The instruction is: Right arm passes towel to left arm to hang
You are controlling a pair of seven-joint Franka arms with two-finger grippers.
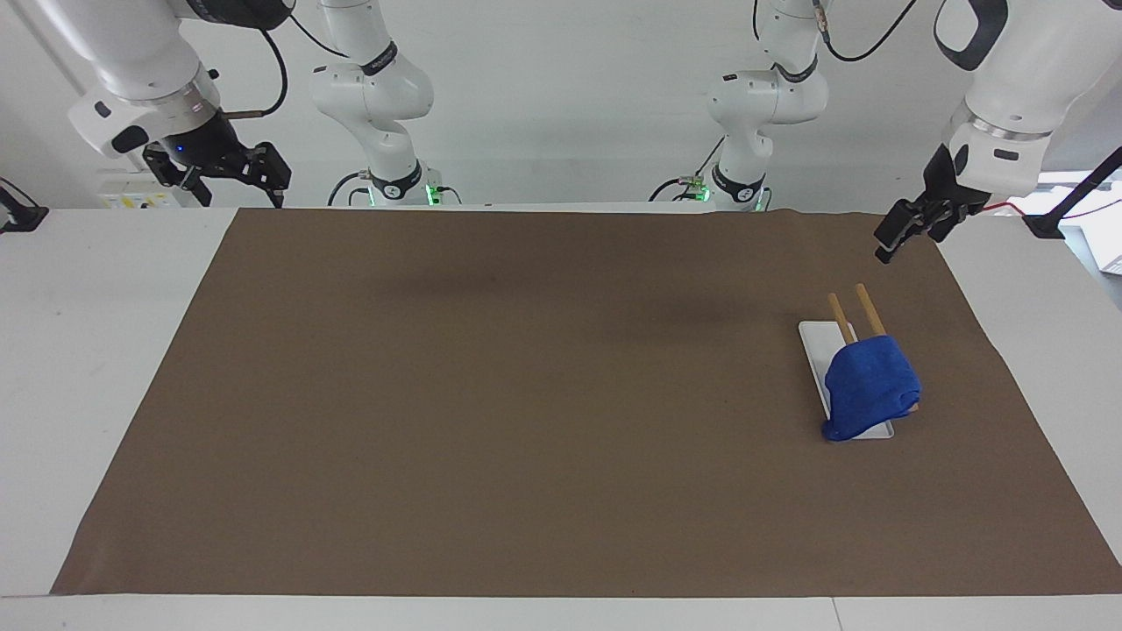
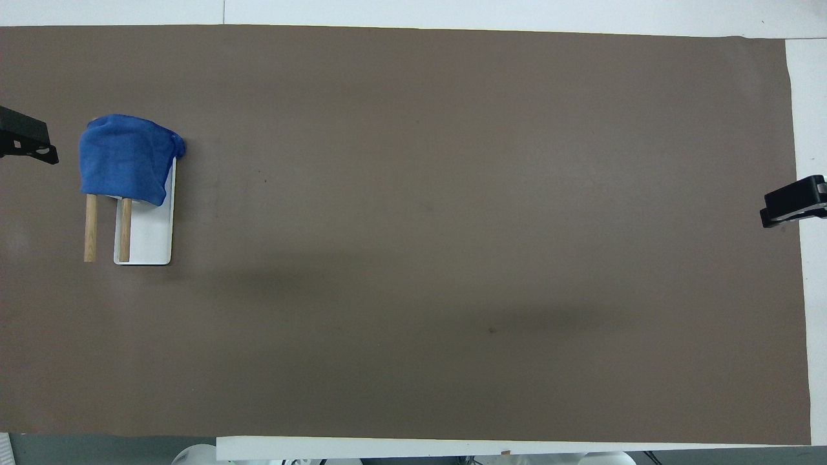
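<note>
The bright blue towel [image 1: 870, 390] [image 2: 126, 158] hangs draped over the ends of the rack's two wooden bars [image 1: 868, 308] [image 2: 90, 229] that lie farther from the robots, above the white rack base [image 1: 813, 343] [image 2: 152, 242]. My left gripper [image 1: 884, 250] [image 2: 26, 139] is raised and empty in the air over the mat's edge at the left arm's end, apart from the rack and towel. My right gripper [image 1: 237, 191] [image 2: 791, 208] is open and empty, and waits high over the table's edge at the right arm's end.
A brown mat [image 1: 526, 394] [image 2: 452, 226] covers most of the white table [image 1: 88, 350]. A black clamp stand [image 1: 1065, 210] sits at the table corner near the left arm's base.
</note>
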